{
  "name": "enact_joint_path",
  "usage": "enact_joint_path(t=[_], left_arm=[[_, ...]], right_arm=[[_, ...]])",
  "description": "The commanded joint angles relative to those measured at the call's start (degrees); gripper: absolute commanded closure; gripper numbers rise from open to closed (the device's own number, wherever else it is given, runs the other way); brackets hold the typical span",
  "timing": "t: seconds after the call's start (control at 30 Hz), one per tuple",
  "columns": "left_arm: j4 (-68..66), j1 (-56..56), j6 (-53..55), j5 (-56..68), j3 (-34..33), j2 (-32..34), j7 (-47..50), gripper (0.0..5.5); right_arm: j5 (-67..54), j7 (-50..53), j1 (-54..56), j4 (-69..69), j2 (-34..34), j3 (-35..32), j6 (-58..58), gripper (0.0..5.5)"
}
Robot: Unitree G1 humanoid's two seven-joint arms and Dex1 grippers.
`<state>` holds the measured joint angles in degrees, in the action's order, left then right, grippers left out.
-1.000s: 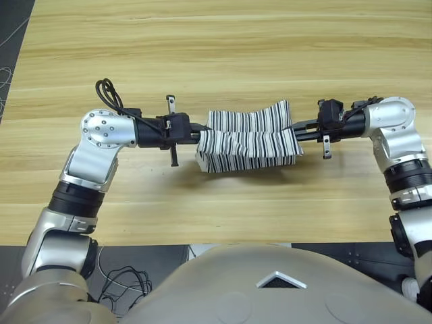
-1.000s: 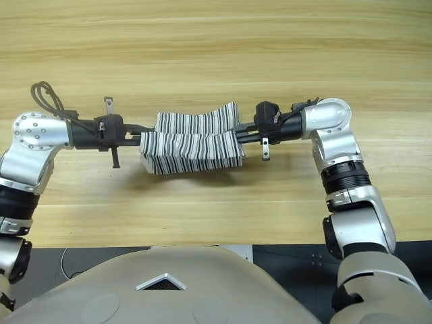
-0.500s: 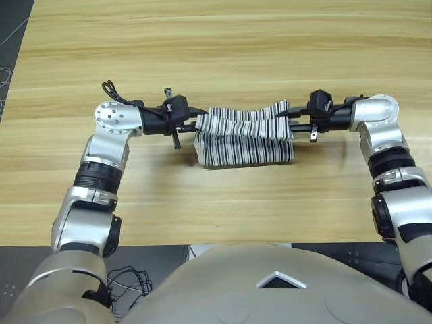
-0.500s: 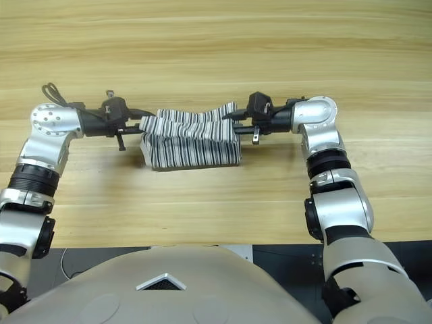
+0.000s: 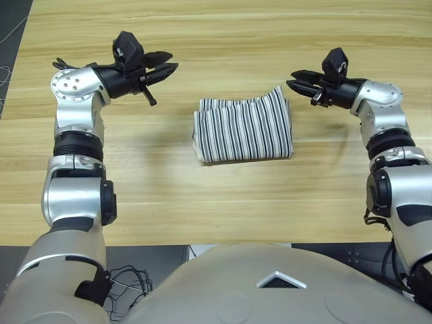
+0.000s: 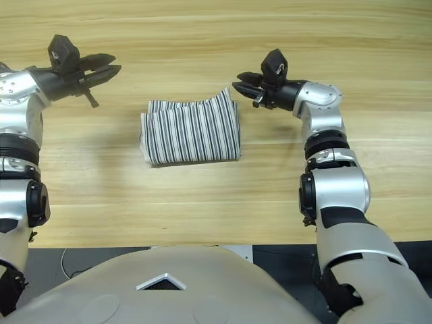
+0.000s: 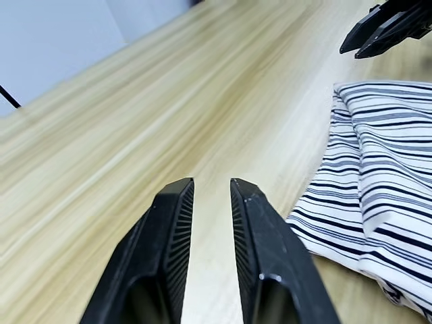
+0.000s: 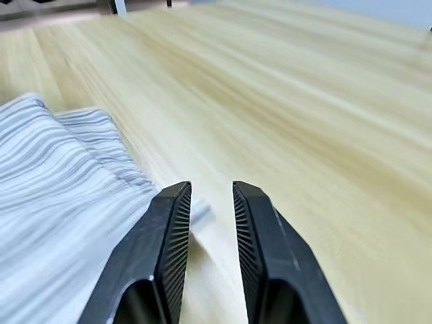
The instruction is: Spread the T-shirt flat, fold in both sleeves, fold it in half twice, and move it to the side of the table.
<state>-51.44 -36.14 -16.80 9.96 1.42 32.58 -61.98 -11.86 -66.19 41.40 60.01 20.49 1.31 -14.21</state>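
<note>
While the left tool (image 5: 170, 67) and right tool (image 5: 291, 84) hang released, the T-shirt (image 5: 243, 129) lies between them.

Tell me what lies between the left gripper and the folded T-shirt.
Nothing but a bare stretch of wooden table lies between the left gripper and the T-shirt, as the left eye view shows.

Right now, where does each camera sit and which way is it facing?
Left eye: on the head, facing forward and down at the table and folded shirt; both arms, left hand and right hand show.
Right eye: beside it, same aim, same arms and hands.
Left wrist: looks along the open left hand across the table to the shirt; right hand shows farther off.
Right wrist: looks along the open right hand at the shirt's edge.
Shared: all four see the shirt.
</note>
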Motion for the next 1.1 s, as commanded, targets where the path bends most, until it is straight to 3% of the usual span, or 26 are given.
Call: enact_joint_path(t=[0.03,0.17,0.33,0.47,0.57,0.7,0.8,0.9,1.0,1.1], left_arm=[[0.7,0.8,-1.9,0.5,-2.8,1.0,1.6,4.50],[0.0,1.7,-3.5,-0.1,-4.0,0.7,2.7,4.50],[1.9,3.1,-4.7,-0.1,-5.2,0.5,4.7,4.50],[8.3,5.2,-7.0,-1.1,-5.9,-0.8,10.6,4.50],[11.4,5.2,-7.7,-2.0,-6.8,-1.8,16.6,4.50],[9.7,4.4,-4.6,-5.5,-7.7,-2.8,29.2,4.50],[2.6,3.2,-2.6,-12.5,-5.2,-5.6,42.9,4.50],[-4.9,-0.1,-1.6,-14.6,-5.2,-7.8,51.2,4.50],[-7.1,-2.7,-4.4,-13.5,-7.3,-8.7,56.1,4.50],[-3.9,-1.4,-10.8,-9.4,-11.5,-11.1,60.3,4.50]], right_arm=[[-6.6,-7.6,-5.7,-18.2,-4.7,1.2,4.5,4.37],[-0.6,-6.2,-9.9,-22.7,-7.3,7.7,0.7,4.37],[13.8,2.9,-8.1,-10.1,-9.5,16.2,-8.2,4.37],[33.7,24.9,-0.4,4.7,-8.0,27.9,-9.0,4.37],[41.4,31.1,4.6,10.2,-2.8,33.1,-6.2,4.37],[41.7,32.5,8.0,14.8,11.0,30.8,-3.1,4.37],[40.7,30.6,2.0,16.4,23.4,28.7,-1.0,4.37],[40.7,33.7,-2.7,13.1,27.7,27.4,-2.6,4.37],[41.7,55.6,1.5,-1.6,24.9,22.4,-4.8,4.37],[54.7,84.0,5.8,-19.0,16.0,24.2,-1.6,4.37]])
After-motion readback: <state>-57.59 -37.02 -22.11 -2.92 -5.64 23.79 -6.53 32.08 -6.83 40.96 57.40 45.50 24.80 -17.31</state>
